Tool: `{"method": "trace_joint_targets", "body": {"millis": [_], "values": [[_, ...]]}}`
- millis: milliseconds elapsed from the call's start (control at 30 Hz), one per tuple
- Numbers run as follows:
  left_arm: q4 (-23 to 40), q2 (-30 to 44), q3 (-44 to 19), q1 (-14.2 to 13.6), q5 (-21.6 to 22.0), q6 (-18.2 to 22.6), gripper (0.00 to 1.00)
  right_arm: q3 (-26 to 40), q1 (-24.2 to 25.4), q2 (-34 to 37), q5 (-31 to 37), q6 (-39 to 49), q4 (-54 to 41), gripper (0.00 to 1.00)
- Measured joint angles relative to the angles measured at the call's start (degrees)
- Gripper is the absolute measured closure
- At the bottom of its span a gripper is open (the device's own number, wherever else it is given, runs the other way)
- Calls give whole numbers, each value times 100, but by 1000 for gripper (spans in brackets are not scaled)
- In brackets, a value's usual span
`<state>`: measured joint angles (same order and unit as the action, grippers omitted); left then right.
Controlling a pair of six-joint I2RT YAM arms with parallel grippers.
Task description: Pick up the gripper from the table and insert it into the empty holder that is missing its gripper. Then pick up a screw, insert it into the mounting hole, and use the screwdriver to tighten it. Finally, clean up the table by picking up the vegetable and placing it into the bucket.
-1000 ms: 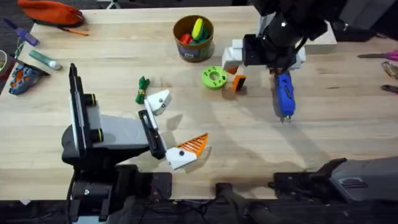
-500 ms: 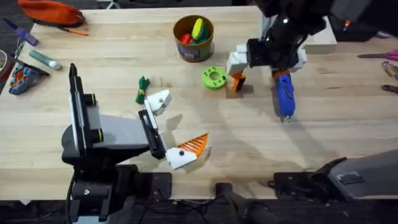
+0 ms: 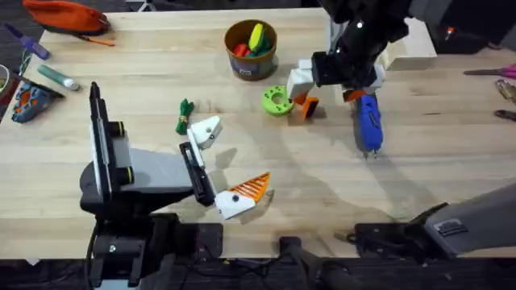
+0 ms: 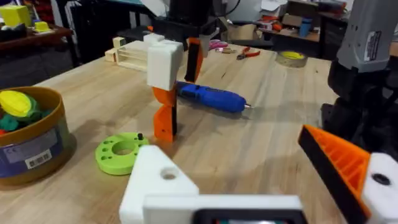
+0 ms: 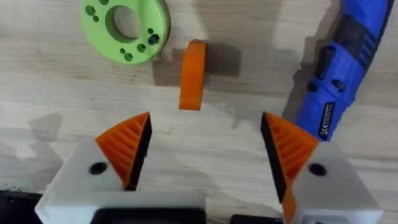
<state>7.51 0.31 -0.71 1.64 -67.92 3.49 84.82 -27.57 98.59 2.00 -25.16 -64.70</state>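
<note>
Right gripper (image 3: pixel 326 78) has shifted slightly toward 11 o'clock since the earlier frame; its jaws stand wide open, holding nothing. Orange gripper pad (image 5: pixel 193 75) lies directly below and ahead, long axis pointing away between the fingers (image 5: pixel 127 146). Worktop (image 3: pixel 419 153) nearby carries the screwdriver (image 3: pixel 368 122) at 4 o'clock.

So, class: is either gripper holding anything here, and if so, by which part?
Nothing is held. The right gripper is open above the orange finger pad, not touching it. The left gripper is open and holds nothing.
</note>
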Motion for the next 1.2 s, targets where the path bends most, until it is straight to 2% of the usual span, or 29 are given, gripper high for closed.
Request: {"method": "trace_joint_targets", "body": {"millis": [467, 667, 1200], "values": [[0, 1, 0, 0, 0, 0, 14, 55, 0, 13, -17, 15, 21, 8], [0, 0, 0, -2, 0, 0, 15, 348, 0, 333, -37, 15, -67, 8], [0, 0, 0, 0, 0, 1, 16, 354, 0, 903, -37, -5, 33, 34]]}}
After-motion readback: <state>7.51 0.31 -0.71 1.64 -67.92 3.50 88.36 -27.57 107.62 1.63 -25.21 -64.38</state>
